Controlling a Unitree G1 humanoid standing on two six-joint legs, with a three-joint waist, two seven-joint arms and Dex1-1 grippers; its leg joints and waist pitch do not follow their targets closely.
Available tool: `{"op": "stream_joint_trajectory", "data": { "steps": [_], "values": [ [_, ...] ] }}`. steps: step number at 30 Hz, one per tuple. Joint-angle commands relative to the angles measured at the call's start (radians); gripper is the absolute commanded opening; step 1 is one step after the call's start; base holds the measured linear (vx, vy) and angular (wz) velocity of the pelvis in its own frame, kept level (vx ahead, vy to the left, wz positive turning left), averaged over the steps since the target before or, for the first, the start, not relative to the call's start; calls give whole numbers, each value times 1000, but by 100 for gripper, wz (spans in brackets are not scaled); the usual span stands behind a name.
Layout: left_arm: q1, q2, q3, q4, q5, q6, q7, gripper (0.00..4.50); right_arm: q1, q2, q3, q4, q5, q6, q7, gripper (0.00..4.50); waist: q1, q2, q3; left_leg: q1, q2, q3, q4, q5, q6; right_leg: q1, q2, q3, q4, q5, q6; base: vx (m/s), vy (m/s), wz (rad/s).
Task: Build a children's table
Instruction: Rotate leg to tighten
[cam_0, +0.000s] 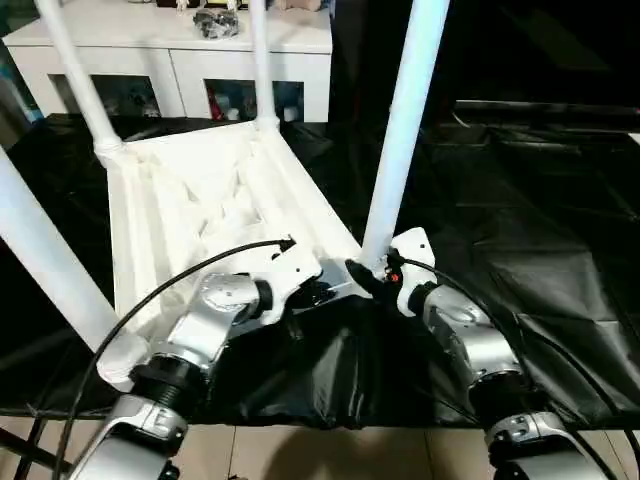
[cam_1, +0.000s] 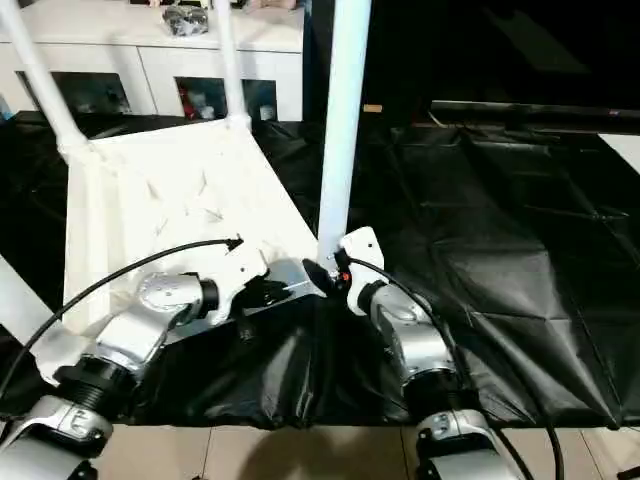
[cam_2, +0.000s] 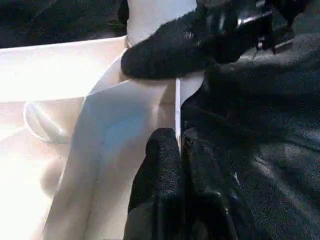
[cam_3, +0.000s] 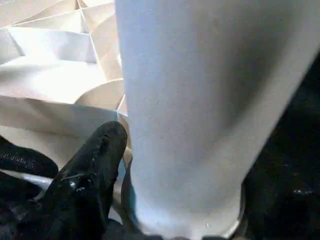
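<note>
Left eye view: black sheet (cam_0: 520, 220), white cabinet (cam_0: 170, 60).

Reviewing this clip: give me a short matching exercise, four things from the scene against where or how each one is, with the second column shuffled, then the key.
1. tabletop
2. near-right leg
3. left hand
4. cabinet

A. shut, pinching the top's near rim
B. upside down on the black sheet, ribs showing
C. standing upright in its corner socket
D. behind the work, glass doors in front

Pairs: 1-B, 2-C, 3-A, 4-D
</note>
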Motion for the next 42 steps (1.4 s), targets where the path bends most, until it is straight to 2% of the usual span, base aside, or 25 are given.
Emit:
{"op": "stream_joint_trajectory", "data": {
  "steps": [1,2,3,5,7,8,10,12,14,17,19,20,22,23,24,32,35,37,38,39,40,41,42],
  "values": [
    [-7,-57,-83,-16,-17,-28,-32,0,4,49,107,8,-22,1,77,342,-2,-3,-33,6,20,-8,-75,-371,7,15,-49,31,-98,-426,-118,0,0,0],
    [-5,-49,-82,-19,-19,-35,-39,0,3,39,109,11,-27,-5,76,360,-2,-3,-33,5,20,-7,-74,-365,8,16,-48,32,-97,-412,-122,0,0,0],
    [6,-9,-76,-31,-27,-59,-86,0,-12,-15,110,41,-38,-33,130,360,1,-4,-35,3,21,-7,-75,-349,11,20,-50,31,-94,-387,-129,0,0,0],
    [14,17,-74,-39,-35,-73,-123,0,-20,-46,108,52,-31,-43,188,360,3,-3,-39,-3,22,-6,-72,-316,21,26,-49,32,-85,-321,-145,0,0,0],
    [26,67,-73,-53,-51,-92,-200,0,-21,-106,129,38,-15,-50,330,360,3,-5,-43,-9,21,-2,-65,-260,42,34,-47,30,-72,-206,-181,0,0,0],
    [26,71,-72,-54,-53,-93,-206,0,-20,-110,131,36,-13,-49,344,360,4,-4,-44,-8,21,-1,-63,-247,48,35,-47,30,-69,-179,-190,56,-7,-1],
    [28,86,-68,-54,-57,-99,-228,0,-19,-129,137,28,-7,-51,396,360,5,-4,-48,-6,22,2,-57,-185,69,39,-45,29,-55,-58,-230,28,-3,0],
    [29,128,-62,-58,-77,-120,-300,0,-13,-176,163,1,13,-52,545,360,9,-6,-49,-7,22,5,-53,-153,88,45,-43,27,-48,-6,-249,0,0,0],
    [27,152,-62,-57,-87,-125,-334,0,-10,-200,188,-9,24,-58,631,360,16,-3,-49,-3,27,8,-49,-138,106,41,-43,24,-43,29,-270,0,0,0],
    [20,183,-66,-43,-98,-139,-378,0,-17,-228,227,-7,32,-64,758,360,20,-4,-46,-3,29,8,-52,-168,102,41,-45,23,-46,-17,-272,0,0,0],
    [16,193,-66,-37,-100,-148,-392,0,-24,-233,239,-10,39,-47,805,360,21,-7,-43,0,31,9,-56,-210,87,38,-46,25,-53,-90,-262,0,0,0],
    [15,194,-65,-36,-101,-148,-394,0,-26,-232,240,-9,39,-46,809,337,23,-7,-41,1,32,9,-58,-225,76,37,-48,26,-56,-123,-256,0,0,0],
    [12,197,-65,-33,-105,-149,-401,0,-30,-230,242,-6,41,-42,823,327,25,-7,-41,1,32,7,-60,-227,59,37,-50,27,-57,-148,-244,0,0,0],
    [10,199,-64,-33,-109,-148,-408,0,-33,-229,248,-4,41,-42,835,322,26,-7,-41,2,32,6,-60,-228,55,37,-50,27,-56,-153,-242,0,0,0],
    [7,202,-63,-32,-112,-148,-415,0,-36,-229,254,-2,39,-44,850,295,28,-9,-42,1,31,7,-59,-224,51,37,-50,28,-56,-152,-238,0,0,0],
    [-1,212,-58,-16,-118,-157,-435,0,-38,-229,258,-4,46,-42,887,273,32,-10,-46,-1,29,8,-54,-175,65,41,-48,26,-46,-65,-253,0,0,0],
    [1,209,-54,-17,-117,-155,-420,0,-29,-227,247,-15,49,-40,864,271,34,-11,-46,0,29,8,-55,-184,62,40,-48,26,-48,-80,-250,0,0,0],
    [5,185,-47,-11,-83,-141,-323,0,-18,-198,209,-3,27,-66,709,271,35,-9,-44,1,31,8,-56,-189,54,37,-50,28,-50,-92,-247,0,0,0],
    [5,185,-47,-11,-83,-141,-323,0,-18,-198,209,-3,27,-66,709,271,34,-9,-41,2,30,8,-58,-201,50,35,-49,29,-53,-107,-242,0,0,0],
    [3,170,-47,-5,-60,-127,-269,0,-19,-175,187,15,13,-61,615,270,31,-13,-38,2,28,6,-62,-235,36,36,-50,29,-59,-173,-226,0,0,0],
    [3,150,-45,-2,-52,-116,-229,0,-24,-155,170,37,-3,-64,520,270,29,-13,-33,7,27,4,-66,-284,20,32,-53,30,-69,-273,-202,0,0,0],
    [5,123,-46,-4,-46,-102,-189,0,-26,-129,148,53,-11,-71,425,269,25,-14,-30,7,26,3,-69,-307,10,29,-54,32,-74,-326,-187,-53,-7,-3],
    [7,73,-50,-8,-36,-77,-119,0,-27,-82,111,65,-7,-50,299,269,17,-6,-28,12,24,-5,-74,-346,-22,25,-57,32,-84,-442,-147,-53,-7,-3]
  ]
}}
